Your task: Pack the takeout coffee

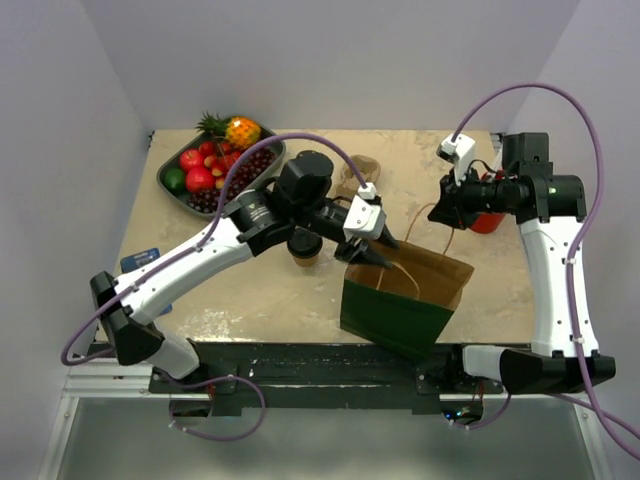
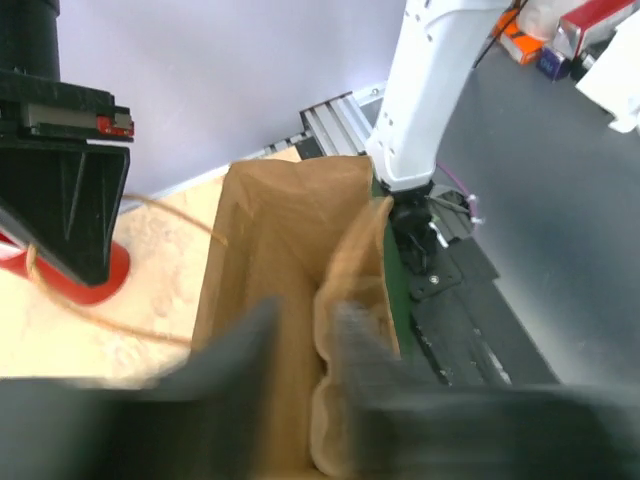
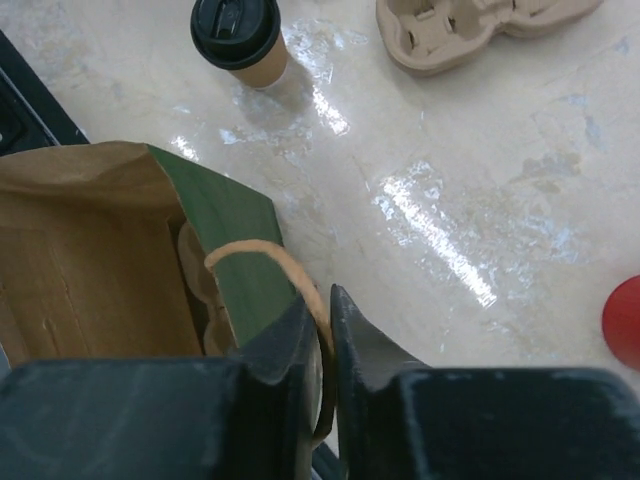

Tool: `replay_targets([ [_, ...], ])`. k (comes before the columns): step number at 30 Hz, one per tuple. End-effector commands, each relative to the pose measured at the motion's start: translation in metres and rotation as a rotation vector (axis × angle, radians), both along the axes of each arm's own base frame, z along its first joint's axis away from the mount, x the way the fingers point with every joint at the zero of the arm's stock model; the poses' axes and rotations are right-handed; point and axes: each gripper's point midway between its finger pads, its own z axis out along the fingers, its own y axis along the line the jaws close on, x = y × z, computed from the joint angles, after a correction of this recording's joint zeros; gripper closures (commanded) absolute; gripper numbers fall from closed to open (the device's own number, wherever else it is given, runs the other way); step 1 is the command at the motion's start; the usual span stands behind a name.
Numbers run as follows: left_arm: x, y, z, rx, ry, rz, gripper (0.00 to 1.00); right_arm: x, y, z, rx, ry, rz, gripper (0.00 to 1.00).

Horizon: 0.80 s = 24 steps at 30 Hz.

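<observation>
Kraft-tan takeout coffee point(image 3: 237, 40) stands outside the paper bag point(image 1: 405, 295); right gripper point(image 3: 322, 300) pinches the twine handle point(image 3: 250, 246), left gripper point(image 2: 305, 315) straddles the other handle, jaws closing to grip it

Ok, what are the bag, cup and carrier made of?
Bag: paper, green outside, kraft brown inside, creased, with a twisted-cord handle. Cup: tan paper, probably; lid glossy black plastic. Carrier: moulded pulp, by its rough, dull beige look.
</observation>
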Motion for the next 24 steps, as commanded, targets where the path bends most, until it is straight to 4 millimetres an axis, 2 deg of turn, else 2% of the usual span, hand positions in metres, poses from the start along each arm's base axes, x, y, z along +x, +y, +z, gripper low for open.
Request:
replay_targets([
  [1, -0.006, -0.016, 0.048, -0.116, 0.051, -0.064, 0.99, -0.004, 0.013, 0.038, 0.075, -0.099, 0.046, 0.98],
  [4, -0.006, -0.013, 0.066, -0.142, 0.001, -0.063, 1.0, 0.002, 0.016, 0.053, 0.11, -0.136, 0.025, 1.0],
  [5, -0.006, -0.01, 0.067, -0.13, -0.011, -0.064, 1.0, 0.007, 0.018, 0.064, 0.129, -0.174, 0.026, 1.0],
  [6, -0.006, -0.009, 0.082, -0.155, -0.042, -0.06, 1.0, 0.009, 0.02, 0.07, 0.142, -0.185, 0.026, 1.0],
  [7, -0.003, -0.008, 0.088, -0.163, -0.061, -0.037, 1.0, 0.011, 0.021, 0.077, 0.161, -0.188, 0.015, 1.0],
  [9, 0.003, -0.005, 0.111, -0.209, -0.134, 0.009, 1.0, 0.019, 0.022, 0.099, 0.171, -0.245, 0.01, 1.0],
  [10, 0.006, -0.003, 0.119, -0.225, -0.161, 0.025, 1.0, 0.02, 0.022, 0.116, 0.176, -0.292, 0.006, 1.0],
  [11, 0.01, -0.002, 0.125, -0.235, -0.2, 0.039, 1.0, 0.028, 0.021, 0.121, 0.173, -0.31, -0.003, 1.0],
  [12, 0.016, -0.002, 0.139, -0.259, -0.238, 0.068, 1.0, 0.031, 0.02, 0.129, 0.173, -0.333, -0.01, 1.0],
  [13, 0.02, -0.002, 0.145, -0.27, -0.265, 0.083, 1.0, 0.032, 0.019, 0.145, 0.176, -0.378, -0.015, 1.0],
  [15, 0.029, 0.0, 0.16, -0.297, -0.324, 0.119, 1.0, 0.045, 0.016, 0.157, 0.169, -0.422, -0.043, 1.0],
  [17, 0.037, 0.001, 0.169, -0.322, -0.364, 0.148, 1.0, 0.052, 0.013, 0.181, 0.176, -0.503, -0.066, 1.0],
  [20, 0.045, 0.002, 0.174, -0.341, -0.407, 0.175, 1.0, 0.06, 0.01, 0.199, 0.177, -0.577, -0.094, 1.0],
  [24, 0.054, 0.0, 0.177, -0.354, -0.448, 0.203, 1.0, 0.067, 0.006, 0.208, 0.169, -0.622, -0.112, 1.0],
])
